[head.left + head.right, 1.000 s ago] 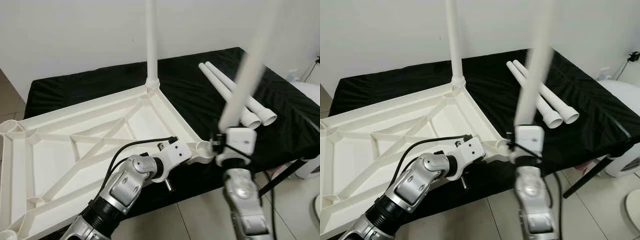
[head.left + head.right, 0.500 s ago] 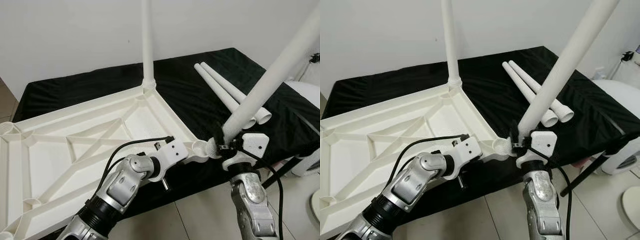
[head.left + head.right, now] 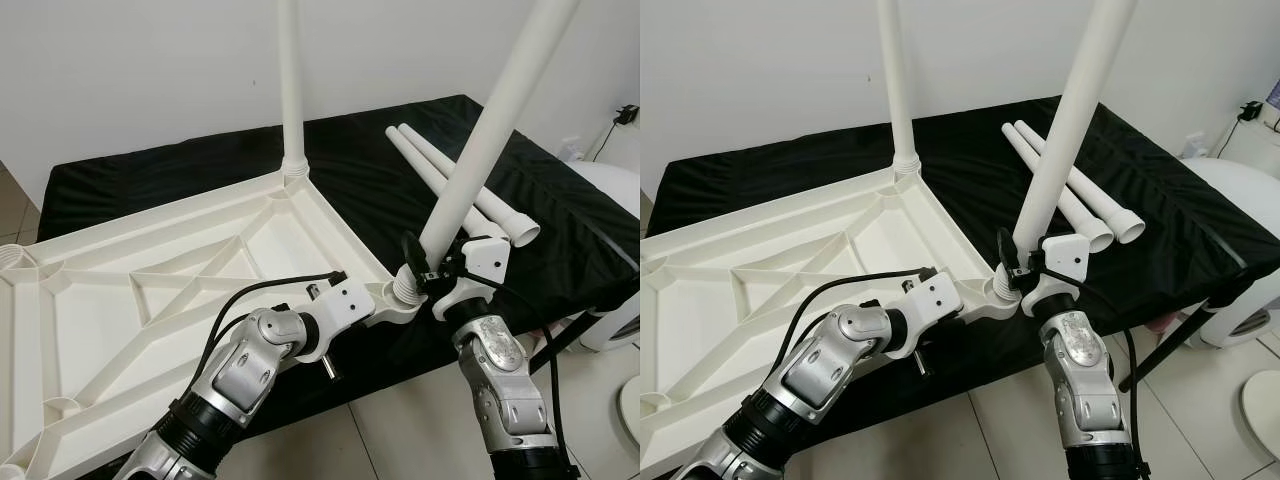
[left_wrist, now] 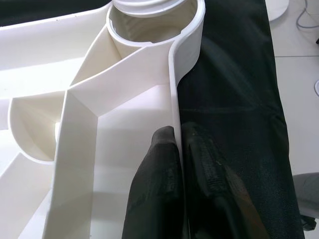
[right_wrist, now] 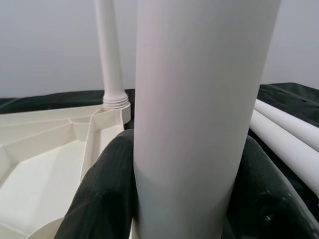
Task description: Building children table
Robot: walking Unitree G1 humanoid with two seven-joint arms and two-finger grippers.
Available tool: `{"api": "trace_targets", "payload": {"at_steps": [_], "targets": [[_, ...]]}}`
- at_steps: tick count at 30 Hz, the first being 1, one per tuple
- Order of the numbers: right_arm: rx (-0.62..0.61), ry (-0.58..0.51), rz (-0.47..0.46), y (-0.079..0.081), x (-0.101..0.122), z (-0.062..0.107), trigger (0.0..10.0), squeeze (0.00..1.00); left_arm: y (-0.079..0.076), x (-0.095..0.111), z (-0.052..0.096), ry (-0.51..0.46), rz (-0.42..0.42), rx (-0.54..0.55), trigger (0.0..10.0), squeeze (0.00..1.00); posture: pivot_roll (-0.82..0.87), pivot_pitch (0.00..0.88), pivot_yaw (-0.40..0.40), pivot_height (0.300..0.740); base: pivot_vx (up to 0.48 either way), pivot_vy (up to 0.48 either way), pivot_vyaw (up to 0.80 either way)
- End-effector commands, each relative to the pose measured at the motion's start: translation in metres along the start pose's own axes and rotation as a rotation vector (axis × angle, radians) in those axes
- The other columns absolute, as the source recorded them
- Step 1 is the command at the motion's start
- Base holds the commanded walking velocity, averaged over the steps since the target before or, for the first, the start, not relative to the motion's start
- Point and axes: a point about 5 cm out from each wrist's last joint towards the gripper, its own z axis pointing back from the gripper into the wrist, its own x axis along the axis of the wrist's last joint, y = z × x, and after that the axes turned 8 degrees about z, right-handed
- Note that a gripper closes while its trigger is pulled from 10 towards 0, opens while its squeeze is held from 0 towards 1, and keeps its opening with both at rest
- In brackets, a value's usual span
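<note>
The right gripper point(image 3: 1025, 262) is clenching a white leg point(image 3: 1065, 130) and tilting its lower end over the corner socket point(image 3: 403, 290) of the upturned tabletop point(image 3: 150, 300). The left gripper point(image 4: 180, 164) is pinching the tabletop's rim just beside that socket. Next, I judge, straightening and pressing the leg down.

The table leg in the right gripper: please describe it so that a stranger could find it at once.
On the black-covered bench lies a white tabletop upside down. At its near corner, the right gripper is shut on a long white leg that leans, its foot at the corner socket. The leg at the far corner stands straight, and two spare legs lie flat on the cloth.
</note>
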Motion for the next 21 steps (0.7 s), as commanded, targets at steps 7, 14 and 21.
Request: {"api": "trace_targets", "payload": {"at_steps": [7,14,21], "targets": [[0.175,0.195,-0.017,0.021,-0.032,0.009,10.0,0.00,0.006,0.023,0.006,-0.090,-0.061,0.081,10.0,0.00,-0.12,0.086,0.040,0.740,0.000,0.000,0.00],[0.256,0.217,0.002,0.026,-0.035,0.011,10.0,0.00,0.006,0.022,0.006,-0.089,-0.061,0.083,10.0,0.00,-0.12,0.092,0.038,0.740,0.000,0.000,0.00],[0.269,0.227,-0.007,0.027,-0.036,0.015,10.0,0.00,0.007,0.022,0.007,-0.087,-0.059,0.086,10.0,0.00,-0.12,0.100,0.038,0.740,0.000,0.000,0.00]]}}
